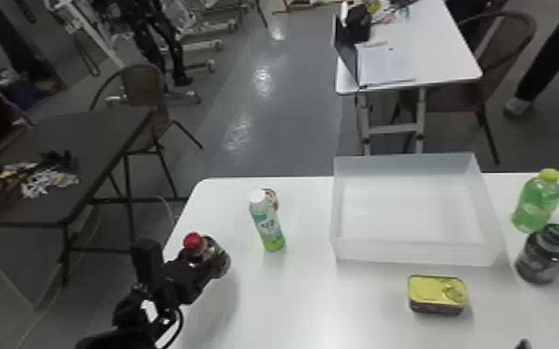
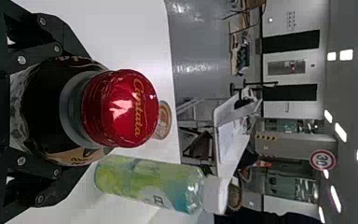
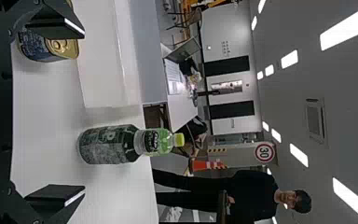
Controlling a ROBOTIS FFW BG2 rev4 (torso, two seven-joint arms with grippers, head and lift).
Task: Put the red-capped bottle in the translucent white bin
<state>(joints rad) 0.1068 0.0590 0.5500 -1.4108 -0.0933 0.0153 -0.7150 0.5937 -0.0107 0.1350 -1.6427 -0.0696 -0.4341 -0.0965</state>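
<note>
Left gripper (image 2: pixel 81 109) is clamped on the red-capped bottle (image 2: pixel 58 112) at left of the table (image 1: pixel 292 301), cap (image 2: pixel 120 108) clear, presumably to permit upright release into the translucent white bin (image 1: pixel 415 253) farther right.

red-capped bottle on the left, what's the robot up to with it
The robot's left gripper has the red-capped bottle between its fingers, at the left side of the white table. The bottle is meant for the translucent white bin, but it isn't in there yet. The right gripper is open and holds nothing.
</note>
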